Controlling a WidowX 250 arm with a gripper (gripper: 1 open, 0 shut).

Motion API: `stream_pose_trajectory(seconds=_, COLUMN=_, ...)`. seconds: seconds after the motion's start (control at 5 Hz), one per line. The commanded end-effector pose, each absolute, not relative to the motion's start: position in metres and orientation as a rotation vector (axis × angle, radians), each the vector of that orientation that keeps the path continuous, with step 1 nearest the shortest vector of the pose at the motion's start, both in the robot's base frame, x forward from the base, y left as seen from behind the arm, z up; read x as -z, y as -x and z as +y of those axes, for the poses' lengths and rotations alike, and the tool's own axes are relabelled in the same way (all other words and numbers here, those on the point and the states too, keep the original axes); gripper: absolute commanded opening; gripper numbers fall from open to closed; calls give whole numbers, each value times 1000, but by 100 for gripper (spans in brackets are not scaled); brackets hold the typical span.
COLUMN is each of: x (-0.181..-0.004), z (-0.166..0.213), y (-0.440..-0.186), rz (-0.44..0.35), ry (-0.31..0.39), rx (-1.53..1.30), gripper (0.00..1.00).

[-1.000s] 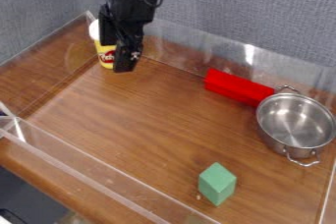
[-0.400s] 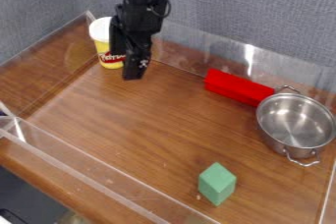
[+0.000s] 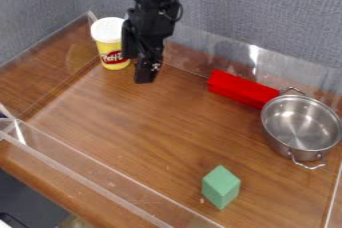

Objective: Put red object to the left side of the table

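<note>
Nearest the camera, at about five o'clock on the brown wooden table (image 3: 120, 122), sits a small green cube (image 3: 221, 186). Further in, at three o'clock, a round shiny steel pot (image 3: 302, 125) rests against the right edge of the clear plastic wall (image 3: 80, 187) that rings the tabletop.

Just beyond the pot, toward one o'clock, lies the red oblong block (image 3: 242, 88), touching or all but touching the pot's rim. Its long axis runs from upper left down to lower right, one end toward the centre of the table, the other toward the pot.

At eleven o'clock the black robot gripper (image 3: 143, 70) points down at the wood, its jaws spread wide and empty. Behind it, just to its left, stands a yellow and white cup (image 3: 108, 46) with red lettering.

The red block lies at three o'clock from the gripper, well apart, with bare wood between them. My reading is that the approach is under way and the grasp not yet made; the jaws would likely need to close across the block's short width, square to that slanting axis.
</note>
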State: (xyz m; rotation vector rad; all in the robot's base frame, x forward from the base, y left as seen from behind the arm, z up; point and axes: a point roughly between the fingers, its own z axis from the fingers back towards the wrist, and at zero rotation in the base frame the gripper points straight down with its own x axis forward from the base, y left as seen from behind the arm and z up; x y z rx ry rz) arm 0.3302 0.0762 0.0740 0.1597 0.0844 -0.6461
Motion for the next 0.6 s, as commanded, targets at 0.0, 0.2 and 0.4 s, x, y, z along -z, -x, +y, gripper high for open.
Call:
stream_pose_trajectory(seconds=0.0, x=-87, z=70, y=-348, rz=17, ry=-181, rx=668, gripper=100)
stream_pose_trajectory(seconds=0.2, x=-86, z=59, y=-352, rz=-4, ry=-174, rx=730, gripper=100)
stream_pose_trajectory(seconds=0.4, x=-85, z=49, y=-355, rz=-26, ry=-166, rx=787, gripper=100)
